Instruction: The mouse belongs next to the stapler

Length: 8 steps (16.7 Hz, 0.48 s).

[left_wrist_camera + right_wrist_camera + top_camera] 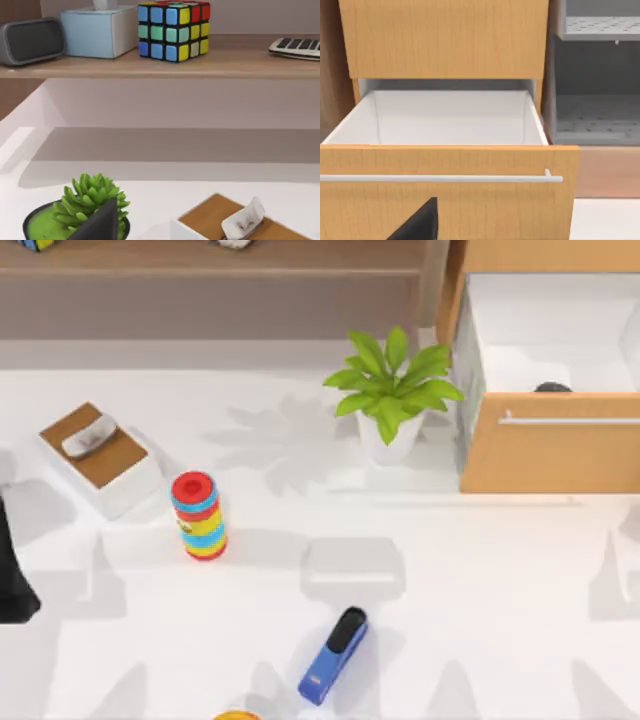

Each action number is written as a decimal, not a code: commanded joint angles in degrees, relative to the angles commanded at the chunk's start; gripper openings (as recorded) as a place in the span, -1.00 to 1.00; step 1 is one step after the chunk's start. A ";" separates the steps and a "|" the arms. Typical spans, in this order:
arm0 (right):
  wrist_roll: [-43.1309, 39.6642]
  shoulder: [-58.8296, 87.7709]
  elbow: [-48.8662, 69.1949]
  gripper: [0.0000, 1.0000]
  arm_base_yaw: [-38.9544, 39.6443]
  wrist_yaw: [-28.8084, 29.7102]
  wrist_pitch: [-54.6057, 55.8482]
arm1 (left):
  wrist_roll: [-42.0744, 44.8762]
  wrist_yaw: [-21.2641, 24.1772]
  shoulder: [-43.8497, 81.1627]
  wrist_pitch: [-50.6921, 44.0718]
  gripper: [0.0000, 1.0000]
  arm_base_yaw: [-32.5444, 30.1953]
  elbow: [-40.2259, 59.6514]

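Currently mouse [552,388] lying inside open drawer [548,445] at two o'clock; stapler [334,655] flat on table [480,620] at six o'clock, well apart. Left arm [12,575] parked at nine o'clock; jaw state of either gripper impossible to tell.

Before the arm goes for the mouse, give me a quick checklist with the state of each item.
1. Drawer open: ok, pulled out at the top view's right.
2. Mouse located: ok, a dark shape just behind the drawer front, mostly hidden.
3. Stapler lying free on the table: ok, bare surface on both sides of it.
4. Path from drawer to stapler: ok, the plant stands off to the drawer's left.
5. Right gripper's fingers: cannot tell.
6. Left arm out of the way: ok, at the left edge.
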 joint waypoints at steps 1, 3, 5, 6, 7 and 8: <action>0.00 0.00 0.00 1.00 0.00 0.00 0.00 | 0.00 0.00 0.00 0.00 1.00 0.00 0.00; 0.09 0.43 0.49 1.00 0.07 -0.07 -0.36 | 0.00 0.00 0.00 0.00 1.00 0.00 0.00; 0.57 2.75 3.05 1.00 0.38 -0.35 -2.17 | 0.00 0.00 0.00 0.00 1.00 0.00 0.00; 0.95 4.65 5.09 1.00 0.59 -0.54 -3.55 | 0.00 0.00 0.00 0.00 1.00 0.00 0.00; 1.42 7.05 7.59 1.00 0.84 -0.76 -5.24 | 0.00 0.00 0.00 0.00 1.00 0.00 0.00; 2.00 10.03 10.59 1.00 1.12 -1.00 -7.25 | 0.00 0.00 0.00 0.00 1.00 0.00 0.00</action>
